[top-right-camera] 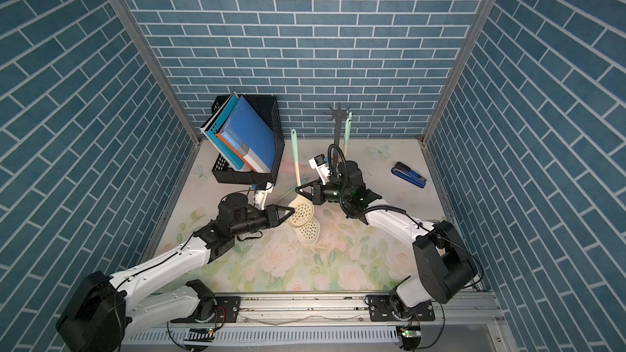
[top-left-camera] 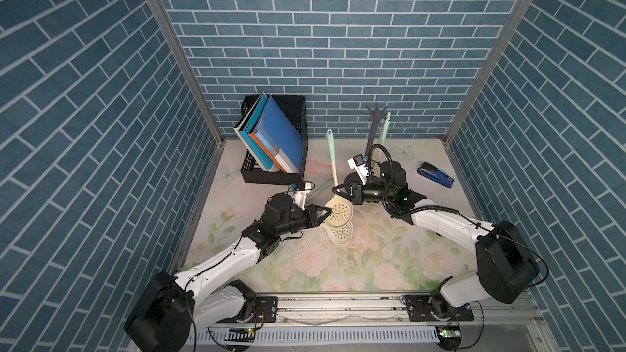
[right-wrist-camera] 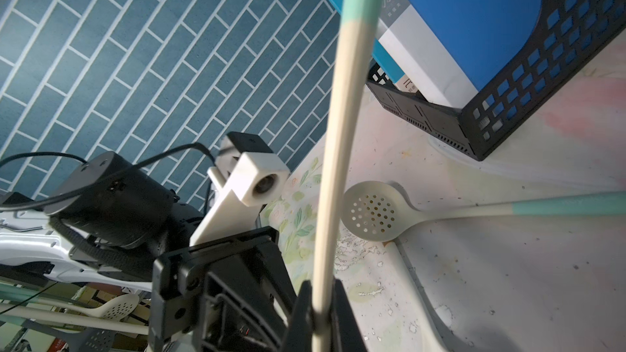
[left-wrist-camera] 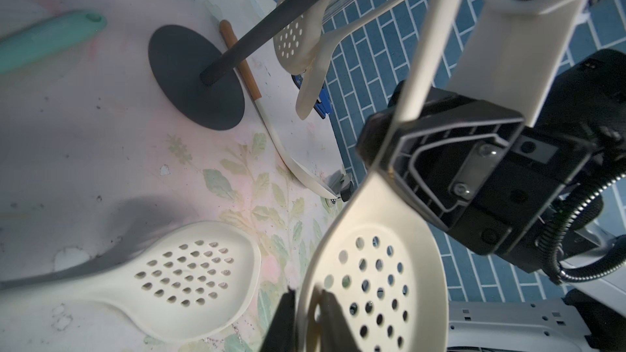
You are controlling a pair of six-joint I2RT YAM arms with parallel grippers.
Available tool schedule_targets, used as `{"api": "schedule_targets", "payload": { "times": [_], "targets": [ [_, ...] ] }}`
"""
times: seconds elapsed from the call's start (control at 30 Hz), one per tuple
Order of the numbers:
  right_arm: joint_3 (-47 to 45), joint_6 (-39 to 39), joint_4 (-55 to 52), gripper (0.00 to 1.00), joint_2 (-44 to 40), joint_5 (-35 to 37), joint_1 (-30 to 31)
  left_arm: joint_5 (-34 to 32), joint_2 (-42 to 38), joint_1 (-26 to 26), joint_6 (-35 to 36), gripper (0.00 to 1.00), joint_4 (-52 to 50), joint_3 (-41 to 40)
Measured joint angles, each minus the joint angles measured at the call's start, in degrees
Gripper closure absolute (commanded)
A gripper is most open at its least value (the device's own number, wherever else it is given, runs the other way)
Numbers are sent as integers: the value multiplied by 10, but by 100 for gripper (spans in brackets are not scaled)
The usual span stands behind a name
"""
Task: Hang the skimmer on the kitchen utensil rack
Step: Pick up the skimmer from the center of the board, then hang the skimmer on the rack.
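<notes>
**TOP VIEWS**
- Item: skimmer [top-left-camera: 339, 212]. Cream perforated bowl, long thin handle, mint-green end. It stands near-upright mid-table, bowl down and apparently raised off the mat, close to the left of the kitchen utensil rack [top-left-camera: 376, 114].
- Right gripper [top-left-camera: 335, 192]: clamped on the handle just above the bowl neck.
- Left gripper [top-left-camera: 326, 213]: jaws parted, straddling the bowl rim.
- Also on the table: second skimmer [top-left-camera: 341, 231] flat on the mat, just beside the held bowl; hung skimmer [top-left-camera: 385, 130] on the rack; black mesh file box [top-left-camera: 288, 167]; stapler [top-left-camera: 437, 173].
- Both top views show the same layout.

**LEFT WRIST**
- Skimmer [left-wrist-camera: 372, 282] bowl is close up. Fingers [left-wrist-camera: 284, 320] sit either side of the rim w/ a gap showing, so no squeeze.
- Rack [left-wrist-camera: 194, 76]: flat disc base, thin pole.
- A third skimmer [left-wrist-camera: 193, 275], also on the mat, shows a hang hole in its green tip.

**RIGHT WRIST**
- Skimmer [right-wrist-camera: 342, 130] handle runs up out of the right gripper [right-wrist-camera: 320, 320], pinched tight.

**HANDLING (est.)**
- Probably light plastic, stiff but w/ some flex along the handle.
- The handle is smooth and narrow, so it may twist or pivot in your pinch.
- Your hold is low, near the neck, which leaves the green tip free for a hook. The far end will swing wide, though.
- The rack looks light, so a nudge could tip it.
</notes>
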Motion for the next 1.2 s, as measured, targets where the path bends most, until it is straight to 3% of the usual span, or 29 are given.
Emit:
{"api": "schedule_targets", "payload": {
  "times": [0.1, 0.47, 0.63, 0.8, 0.97, 1.2],
  "targets": [
    [0, 9, -2, 100, -8, -3, 2, 1, 0, -2, 3, 1, 2, 5],
    [-58, 10, -18, 100, -88, -63, -27, -11, -51, 5, 29, 0, -34, 69],
    [-96, 12, -36, 100, -133, -121, -55, -28, -45, 69, 84, 0, -128, 151],
    [-133, 21, -36, 100, -231, -166, -100, -49, -35, 127, 113, 0, -159, 161],
    [-154, 58, 15, 100, -293, -184, -130, -73, 31, 128, 150, 0, -171, 176],
    [-160, 188, 198, 100, -235, -195, -161, -81, 122, 130, 167, 0, -124, 216]
  ]
}}
